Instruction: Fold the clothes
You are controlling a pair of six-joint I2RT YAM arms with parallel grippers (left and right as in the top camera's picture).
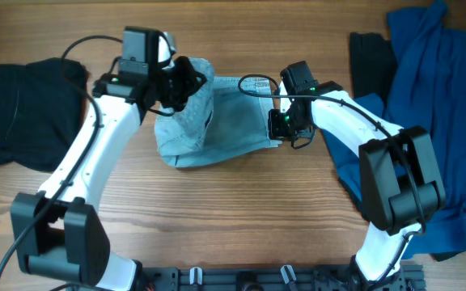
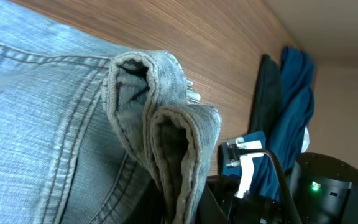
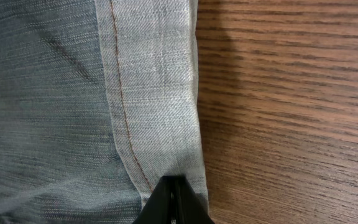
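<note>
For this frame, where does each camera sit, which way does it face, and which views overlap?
Overhead: above the table, looking straight down on both arms, left gripper, right gripper and denim shorts.
Left wrist: close behind a lifted fold of the denim shorts, facing across toward the blue garment and right arm; its own parts unclear.
Right wrist: looking down along its fingers at the hem lying on wood.
Shared: all three show the denim shorts.
</note>
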